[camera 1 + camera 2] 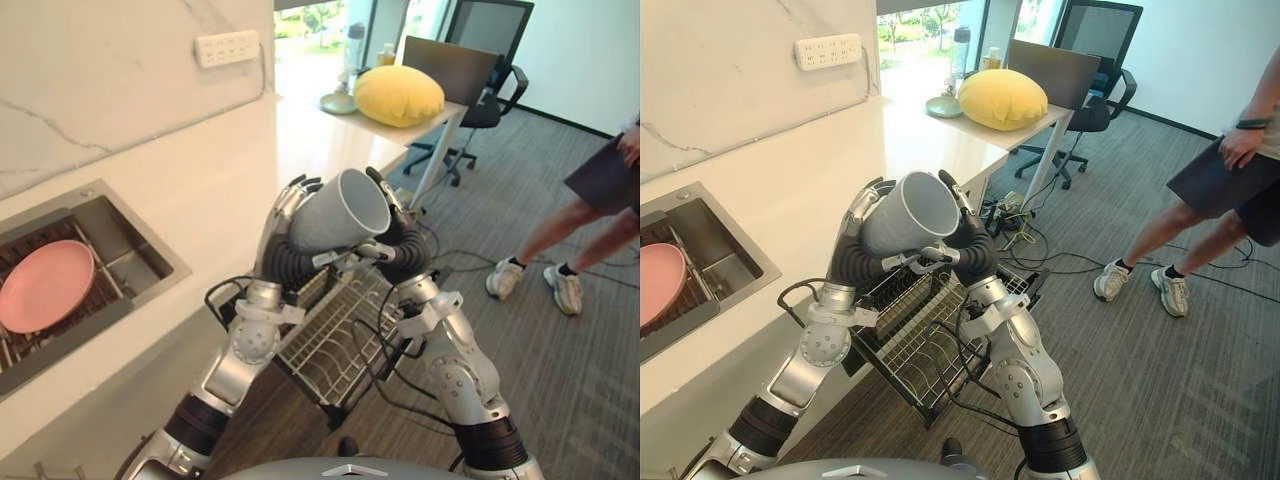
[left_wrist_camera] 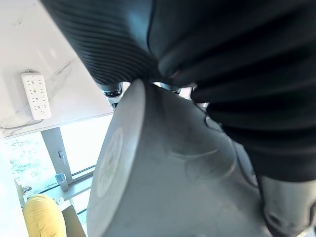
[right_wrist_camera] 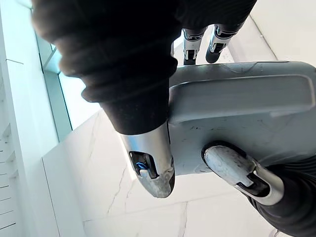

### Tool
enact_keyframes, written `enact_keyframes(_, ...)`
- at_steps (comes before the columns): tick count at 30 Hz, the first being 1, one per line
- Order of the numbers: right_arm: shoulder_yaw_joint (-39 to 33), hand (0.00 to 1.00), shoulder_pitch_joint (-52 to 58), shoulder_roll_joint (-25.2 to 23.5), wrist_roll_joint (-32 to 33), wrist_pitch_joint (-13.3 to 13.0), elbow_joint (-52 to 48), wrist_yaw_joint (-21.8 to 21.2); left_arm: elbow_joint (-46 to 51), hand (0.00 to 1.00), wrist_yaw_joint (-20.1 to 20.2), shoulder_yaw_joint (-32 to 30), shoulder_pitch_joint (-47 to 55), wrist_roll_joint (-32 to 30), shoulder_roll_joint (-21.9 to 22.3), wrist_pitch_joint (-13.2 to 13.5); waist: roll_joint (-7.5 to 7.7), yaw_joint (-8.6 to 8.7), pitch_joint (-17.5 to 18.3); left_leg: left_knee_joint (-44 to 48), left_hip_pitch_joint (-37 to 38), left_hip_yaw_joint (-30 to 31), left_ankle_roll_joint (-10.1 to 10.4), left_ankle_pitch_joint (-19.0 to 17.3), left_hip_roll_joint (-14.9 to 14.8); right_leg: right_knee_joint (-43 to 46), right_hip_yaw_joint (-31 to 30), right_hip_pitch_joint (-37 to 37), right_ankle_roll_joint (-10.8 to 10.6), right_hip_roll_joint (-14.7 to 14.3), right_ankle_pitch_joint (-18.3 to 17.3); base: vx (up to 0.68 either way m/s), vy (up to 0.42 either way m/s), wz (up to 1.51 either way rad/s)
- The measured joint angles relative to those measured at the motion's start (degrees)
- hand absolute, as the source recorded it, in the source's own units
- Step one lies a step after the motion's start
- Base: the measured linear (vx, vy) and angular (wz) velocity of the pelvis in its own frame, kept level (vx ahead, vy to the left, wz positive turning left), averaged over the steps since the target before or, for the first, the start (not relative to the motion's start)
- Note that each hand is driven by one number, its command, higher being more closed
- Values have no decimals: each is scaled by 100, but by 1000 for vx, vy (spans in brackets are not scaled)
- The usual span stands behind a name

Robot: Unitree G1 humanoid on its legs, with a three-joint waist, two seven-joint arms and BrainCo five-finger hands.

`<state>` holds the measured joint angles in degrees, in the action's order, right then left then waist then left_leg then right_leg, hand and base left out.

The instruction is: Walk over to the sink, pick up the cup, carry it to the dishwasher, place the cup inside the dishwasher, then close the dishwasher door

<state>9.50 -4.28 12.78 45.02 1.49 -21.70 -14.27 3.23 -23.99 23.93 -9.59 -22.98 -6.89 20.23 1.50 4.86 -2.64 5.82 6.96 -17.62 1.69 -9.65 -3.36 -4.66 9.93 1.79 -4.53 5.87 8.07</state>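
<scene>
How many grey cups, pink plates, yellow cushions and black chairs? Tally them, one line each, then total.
Grey cup: 1
Pink plate: 1
Yellow cushion: 1
Black chair: 1
Total: 4

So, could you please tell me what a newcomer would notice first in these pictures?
First, the grey cup, gripped between the left hand and right hand, mouth tilted to the right, above the pulled-out wire rack. Next, the pink plate lying in the sink at the left, and a yellow cushion at the back, with a person standing at the right.
</scene>
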Motion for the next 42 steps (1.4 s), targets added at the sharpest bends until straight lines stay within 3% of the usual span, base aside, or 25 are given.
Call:
enact_keyframes(4,111,0,-69,13,0,6,2,59,-1,100,-112,89,0,-89,-12,-108,21,1,27,-1,-10,4,-2,5,0,0,3,-8,0,0,0,0,0,0)
enact_keyframes(18,245,0,-73,21,20,160,19,240,-126,100,-404,150,-2,-538,-125,-114,63,5,88,-1,-31,10,-6,28,3,0,8,-61,10,2,15,0,0,0)
enact_keyframes(19,280,100,-74,25,19,172,21,247,-150,100,-415,154,-7,-538,-125,-114,63,6,98,-3,-38,10,-6,34,4,0,7,-77,15,2,22,0,0,0)
enact_keyframes(39,380,100,-103,126,-329,21,24,621,-202,100,-691,331,-22,-532,-176,-288,52,5,172,-106,-86,1,37,228,-9,-2,1,-185,71,-23,110,-6,-1,0)
enact_keyframes(40,380,100,-103,123,-407,0,24,626,-211,0,-698,331,-21,-532,-176,-290,54,1,172,-106,-86,2,37,228,-6,-2,0,-183,66,-20,113,-35,7,0)
enact_keyframes(42,380,100,-129,120,-476,-6,22,640,-228,0,-692,369,2,-533,-184,-291,55,1,173,-106,-85,2,35,229,0,-2,-2,-182,61,-14,117,-18,6,0)
